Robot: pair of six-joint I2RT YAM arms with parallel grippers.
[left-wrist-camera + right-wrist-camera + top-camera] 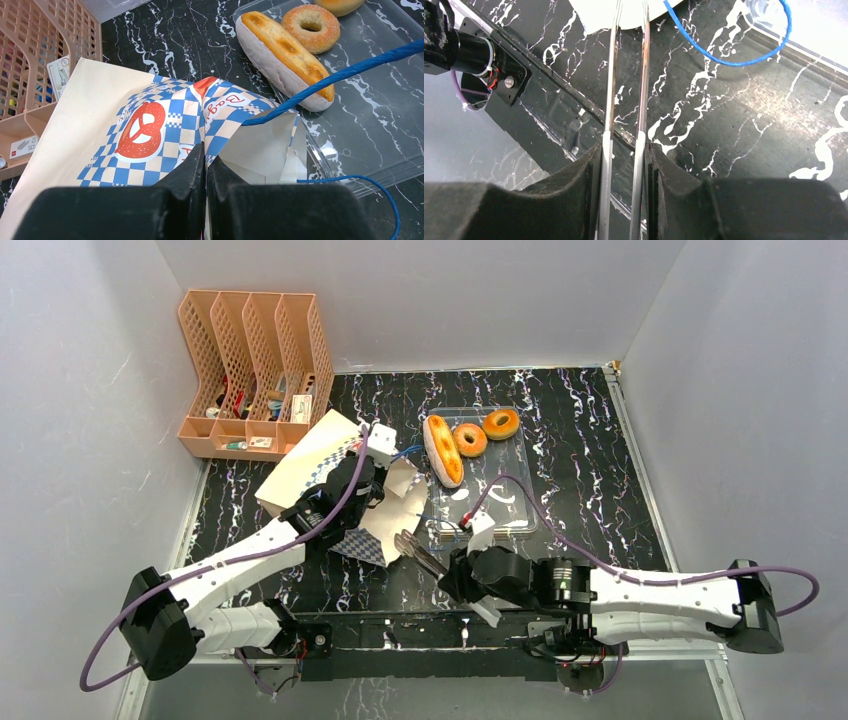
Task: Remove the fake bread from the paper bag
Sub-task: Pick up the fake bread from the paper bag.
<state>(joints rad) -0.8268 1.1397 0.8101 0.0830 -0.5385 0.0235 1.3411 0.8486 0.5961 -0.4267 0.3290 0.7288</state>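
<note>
Black marble-effect tabletop point(580, 440) with white veining, enclosed by plain pale grey walls point(90, 390); a black rail runs along the 6 o'clock edge.

Item 1: peach mesh file organizer point(255, 370), four slots, at 10 o'clock. Small labelled items sit inside; the print is too small to read.

Item 2: paper bag point(100, 125), tan kraft, lying on its side left of centre with its mouth towards 3 o'clock. It has a blue-and-white checkered band and a round red-orange pretzel logo. Red script beginning "B" is creased and not fully legible. Blue cord handles point(325, 80) trail over the tray.

Item 3: clear plastic tray point(515, 500), right of centre.

Item 4: fake bread, out of the bag, at the tray's 12 o'clock end: long loaf point(443, 450) along the 9 o'clock edge, two glazed rings point(470, 439) point(500, 423) beside it.

Item 5: metal tongs point(629, 75), tips pointing at the bag mouth.

Left gripper point(205, 165): fingers pressed together, pinching the bag's checkered rim.

Right gripper point(624, 155): fingers clamped on both tong arms, with a narrow gap between the arms.
</note>
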